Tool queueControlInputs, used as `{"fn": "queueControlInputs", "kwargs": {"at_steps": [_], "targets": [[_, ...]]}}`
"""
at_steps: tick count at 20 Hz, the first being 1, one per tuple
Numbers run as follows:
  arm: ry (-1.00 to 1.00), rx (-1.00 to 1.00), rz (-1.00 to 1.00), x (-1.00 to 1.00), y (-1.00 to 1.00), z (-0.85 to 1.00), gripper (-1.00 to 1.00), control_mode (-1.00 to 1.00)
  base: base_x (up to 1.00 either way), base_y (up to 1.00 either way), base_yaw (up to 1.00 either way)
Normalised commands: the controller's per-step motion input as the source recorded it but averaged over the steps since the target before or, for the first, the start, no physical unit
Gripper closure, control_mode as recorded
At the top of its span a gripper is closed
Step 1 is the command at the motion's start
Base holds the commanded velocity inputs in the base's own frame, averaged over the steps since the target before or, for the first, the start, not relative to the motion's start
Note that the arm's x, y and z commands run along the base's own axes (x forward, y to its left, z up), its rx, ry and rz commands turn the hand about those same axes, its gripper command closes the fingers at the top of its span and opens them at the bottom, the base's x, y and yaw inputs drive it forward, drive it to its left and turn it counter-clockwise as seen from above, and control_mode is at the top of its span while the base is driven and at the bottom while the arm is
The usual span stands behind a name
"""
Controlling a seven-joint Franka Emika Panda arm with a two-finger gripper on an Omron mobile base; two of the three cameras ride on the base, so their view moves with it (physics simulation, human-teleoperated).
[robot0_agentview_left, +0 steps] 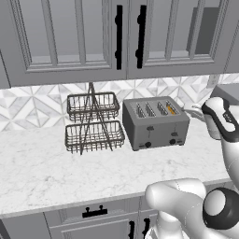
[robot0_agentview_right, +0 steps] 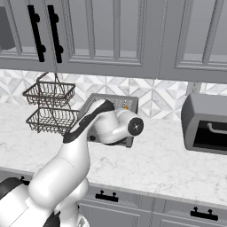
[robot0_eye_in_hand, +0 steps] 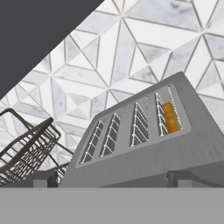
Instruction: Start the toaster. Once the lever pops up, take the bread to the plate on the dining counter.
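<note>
The grey four-slot toaster (robot0_agentview_left: 155, 123) stands on the marble worktop against the tiled wall, its dark levers and knobs on the front. The tan-orange bread (robot0_agentview_left: 172, 108) sits in its rightmost slot, seen also as bread (robot0_eye_in_hand: 169, 117) and bread (robot0_agentview_right: 126, 107). My gripper (robot0_agentview_left: 190, 111) hovers just right of the toaster's top, a short way from it. In the hand view the gripper (robot0_eye_in_hand: 113, 179) is open wide with nothing between its fingertips (robot0_eye_in_hand: 43, 179), and it looks along the toaster (robot0_eye_in_hand: 144, 153). My arm covers most of the toaster (robot0_agentview_right: 116, 101) in the right base view. The plate and dining counter are out of view.
A two-tier wire basket rack (robot0_agentview_left: 93, 122) stands close to the toaster's left. A grey box-shaped appliance (robot0_agentview_right: 206, 124) sits on the worktop to the right. Wall cabinets (robot0_agentview_left: 116, 37) hang above, and drawers run below the worktop's front edge (robot0_agentview_left: 93, 198).
</note>
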Motion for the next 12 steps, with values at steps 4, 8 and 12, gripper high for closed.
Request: {"fn": "queueControlInputs", "kwargs": {"at_steps": [4,8,12], "targets": [[0.00,0.00,0.00,0.00,0.00,0.00,-1.00,-1.00,0.00,0.00,0.00],[0.00,0.00,0.00,0.00,0.00,0.00,-1.00,-1.00,0.00,0.00,0.00],[0.00,0.00,0.00,0.00,0.00,0.00,-1.00,-1.00,0.00,0.00,0.00]]}}
